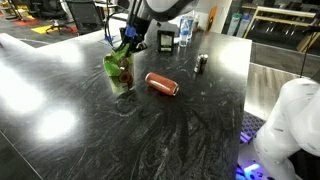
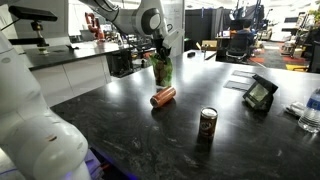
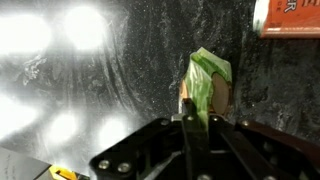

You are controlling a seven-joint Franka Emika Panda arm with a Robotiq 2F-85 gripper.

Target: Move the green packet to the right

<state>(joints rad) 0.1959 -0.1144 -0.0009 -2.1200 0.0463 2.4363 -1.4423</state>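
We judged the grasp done — the gripper (image 1: pixel 125 50) pinched the green packet (image 1: pixel 118 72) — with the rightward move left to do.

**Clearance and obstructions, dark veined table (image 1: pixel 80 130)**
Orange-red can (image 1: pixel 161 84) lies on its side near the green packet (image 1: pixel 118 70), not touching it, with a strip of bare tabletop between them. Dark upright can (image 2: pixel 208 123) stands well apart from both. Black angled stand (image 2: pixel 260 92) and clear bottle (image 2: pixel 312 110) sit towards one table edge. Broad bare surface on the packet's other sides.
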